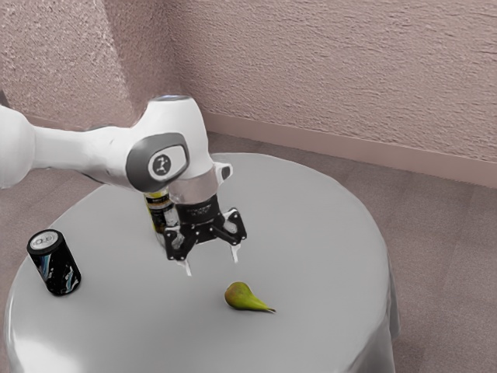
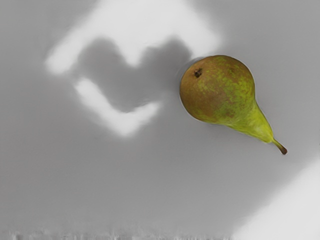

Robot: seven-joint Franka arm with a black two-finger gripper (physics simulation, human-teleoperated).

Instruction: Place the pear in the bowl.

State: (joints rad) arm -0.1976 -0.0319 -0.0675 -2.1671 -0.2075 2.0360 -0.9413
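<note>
From the exterior view I have the arm (image 1: 74, 148) reaching in from the left, with the gripper (image 1: 212, 261) in the air above the pale round table (image 1: 311, 233). Its 2 fingers stand wide apart, with nothing gripped between them. The pear (image 1: 247, 298) lies on its side directly on the tabletop, on the near side of the gripper and a little toward the exterior view's right. Its fat end points to the exterior view's left and its stem to the exterior view's right. In the wrist view I see its brown-and-green skin and its dark stem, on a grey surface with bright patches. I count 2 containers on the table. 1 is a black can (image 1: 54, 264) with a silver top and a pull tab, upright near the edge at the exterior view's left; I can't tell what it holds. The other is a container with a yellow-and-black label (image 1: 158, 208), on the far side and partly hidden by the gripper, so I can't make out its contents either. Beyond the table are the floor (image 1: 435, 256) and a rough, pinkish wall (image 1: 334, 70).
</note>
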